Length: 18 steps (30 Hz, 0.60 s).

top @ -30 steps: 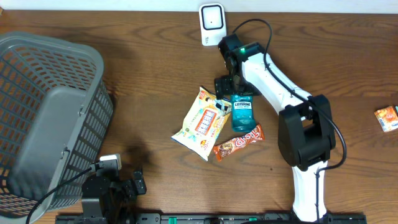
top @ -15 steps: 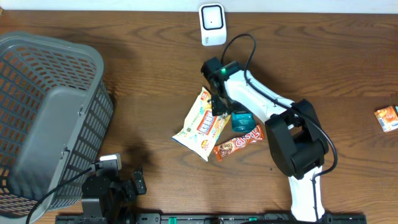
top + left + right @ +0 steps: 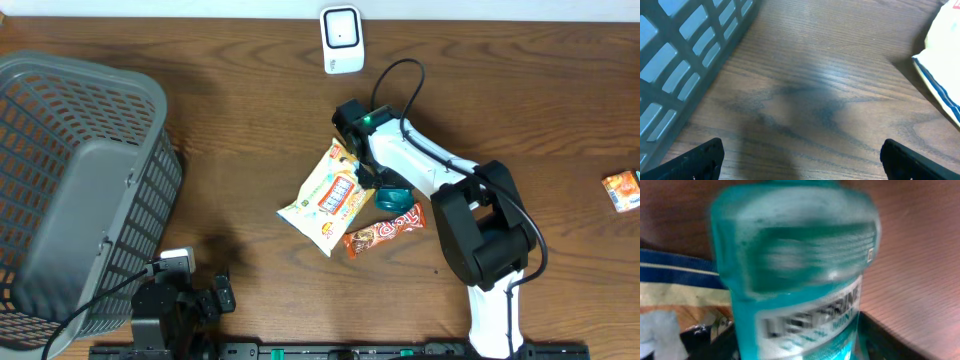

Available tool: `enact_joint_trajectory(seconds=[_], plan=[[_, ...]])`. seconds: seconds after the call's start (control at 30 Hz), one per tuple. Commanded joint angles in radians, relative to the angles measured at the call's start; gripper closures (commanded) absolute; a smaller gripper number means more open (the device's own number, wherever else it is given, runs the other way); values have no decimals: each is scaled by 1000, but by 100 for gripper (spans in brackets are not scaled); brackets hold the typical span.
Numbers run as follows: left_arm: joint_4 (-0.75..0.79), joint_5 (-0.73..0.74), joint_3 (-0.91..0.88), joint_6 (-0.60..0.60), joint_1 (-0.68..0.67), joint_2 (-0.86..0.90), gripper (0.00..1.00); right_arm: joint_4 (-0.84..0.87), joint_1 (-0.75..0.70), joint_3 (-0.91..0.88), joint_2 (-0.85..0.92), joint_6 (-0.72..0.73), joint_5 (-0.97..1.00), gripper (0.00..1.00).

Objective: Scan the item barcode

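— Mouthwash bottle (image 3: 393,193): where is it?
— Starting at the left, there's the grey basket (image 3: 70,180). The left gripper (image 3: 800,162) is low beside it, fingers spread wide over bare desk (image 3: 250,120). The bottle's mid-frame, just right of the snack bag (image 3: 328,200), above the candy bar (image 3: 385,230).
— Held?
— The right gripper (image 3: 792,340) has fingers either side of it, but it's too blurred to tell whether they're pinching.

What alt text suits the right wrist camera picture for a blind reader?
A blurred teal plastic mouthwash bottle with a Listerine label fills the frame. Behind it lie a brown wooden table and a yellow snack bag.
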Motion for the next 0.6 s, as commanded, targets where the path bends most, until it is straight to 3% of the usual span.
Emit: enact_joint_trajectory(seconds=[0.0, 0.1, 0.2, 0.4, 0.57], plan=[[-14, -5, 6, -2, 0, -7, 0, 46, -10, -85, 23, 16, -15, 69], [-14, -5, 6, -2, 0, -7, 0, 63, -11, -121, 23, 12, -83, 83], [-14, -5, 6, -2, 0, -7, 0, 103, -11, -119, 20, -70, -192, 91], [-14, -5, 6, -2, 0, -7, 0, 186, -18, -89, 15, -355, -576, 92], [-14, -5, 7, -2, 0, -7, 0, 180, -25, -90, 16, -467, -681, 91]])
